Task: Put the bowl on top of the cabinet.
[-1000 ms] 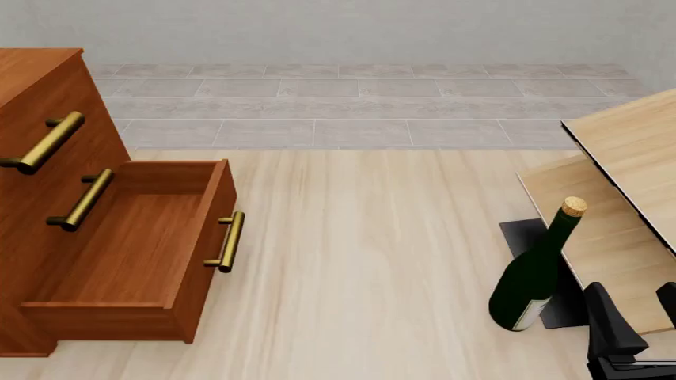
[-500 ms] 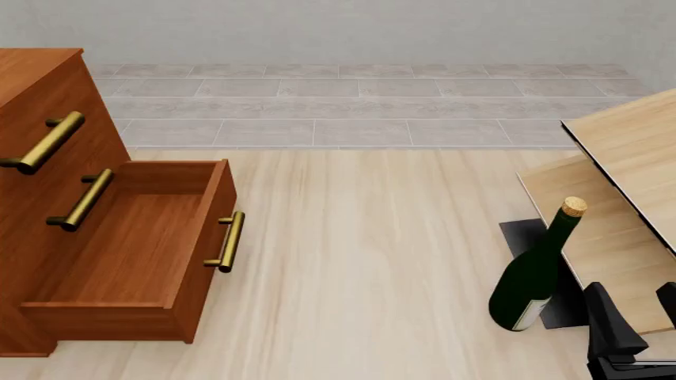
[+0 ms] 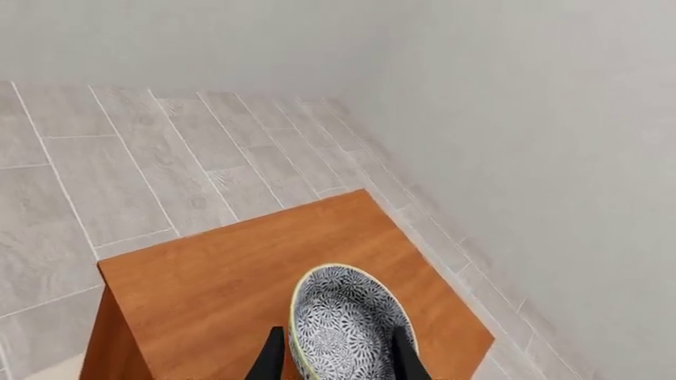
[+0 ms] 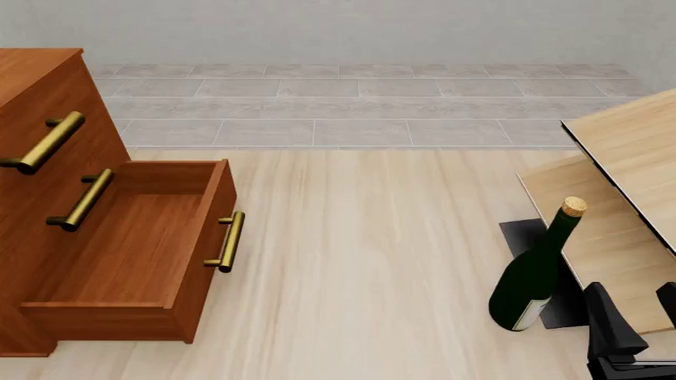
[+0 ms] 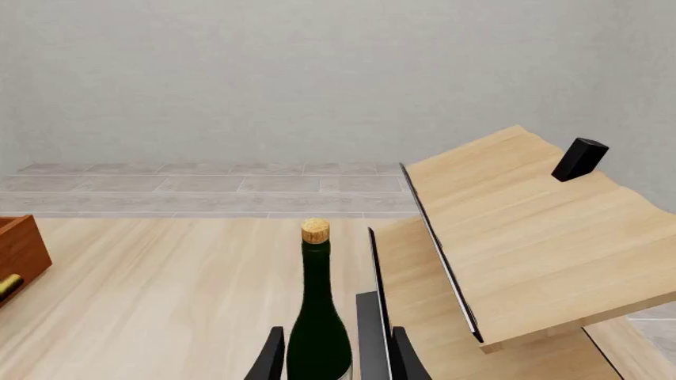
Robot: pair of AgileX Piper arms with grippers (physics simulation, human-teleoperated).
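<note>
In the left wrist view the bowl [image 3: 343, 328], grey-white with a speckled inside and a pale rim, sits between the two dark fingertips of the left gripper [image 3: 336, 362], tilted so its opening faces the camera; the fingers [image 3: 272, 360] stand wide open, the right one overlapping the bowl in view, and do not appear closed on it, though any contact would lie below the frame edge and cannot be ruled out. Under the bowl lies the flat reddish-brown top of the cabinet [image 3: 233, 285], with grey floor tiles and a pale wall beyond; whether the bowl touches that top or hangs above it cannot be told. From the front, the cabinet [image 4: 32, 87] stands at the left with one drawer [image 4: 127, 245] pulled open and brass bar handles [image 4: 225, 241] on the fronts (neither the bowl nor the left gripper shows here). The right gripper [image 5: 336, 360] hovers low at the near right, its fingers spread apart with the dark green wine bottle [image 5: 317, 317] standing upright between them in the wrist view, the bottle's base hidden. The bottle [image 4: 537, 269] stands just beside the pale wood furniture [image 4: 623, 158] with black edging.
</note>
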